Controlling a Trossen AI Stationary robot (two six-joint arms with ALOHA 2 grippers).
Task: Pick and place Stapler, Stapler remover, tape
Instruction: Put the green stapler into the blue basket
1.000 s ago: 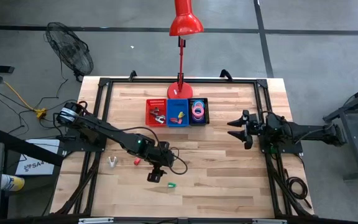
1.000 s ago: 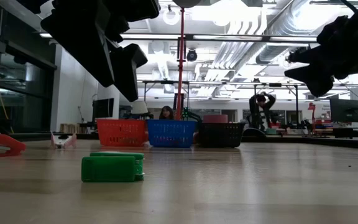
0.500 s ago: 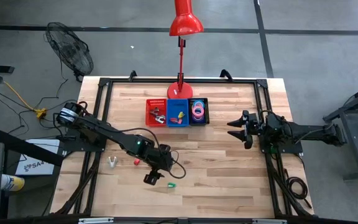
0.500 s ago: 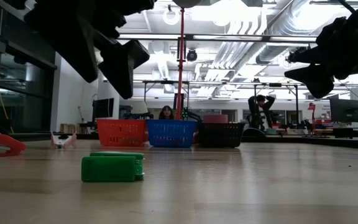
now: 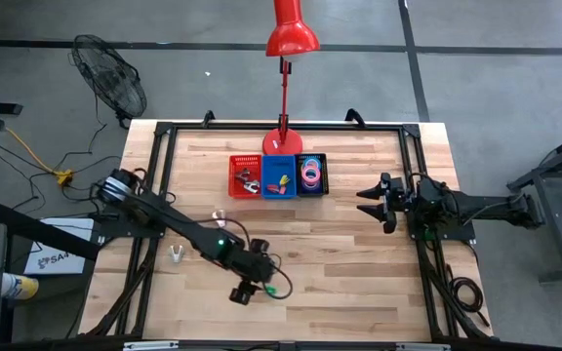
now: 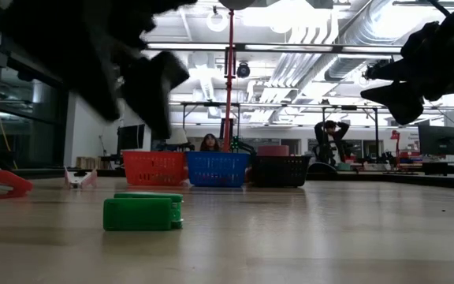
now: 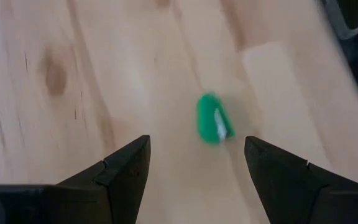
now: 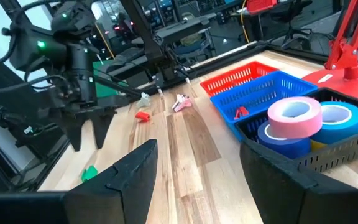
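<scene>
Tape rolls [image 8: 297, 124] sat binned; left end effector [image 7: 194, 168], spread & empty, hung over green stapler [image 7: 214, 119]; right end effector [image 5: 371, 202] idle, spread.

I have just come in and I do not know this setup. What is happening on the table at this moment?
The left gripper hangs above a small green stapler near the front of the wooden table, its fingers open and nothing between them. The right gripper waits at the right side, also open and empty. At the back, the red bin, the blue bin and the dark bin stand in a row; the tape rolls lie in the dark one.
</scene>
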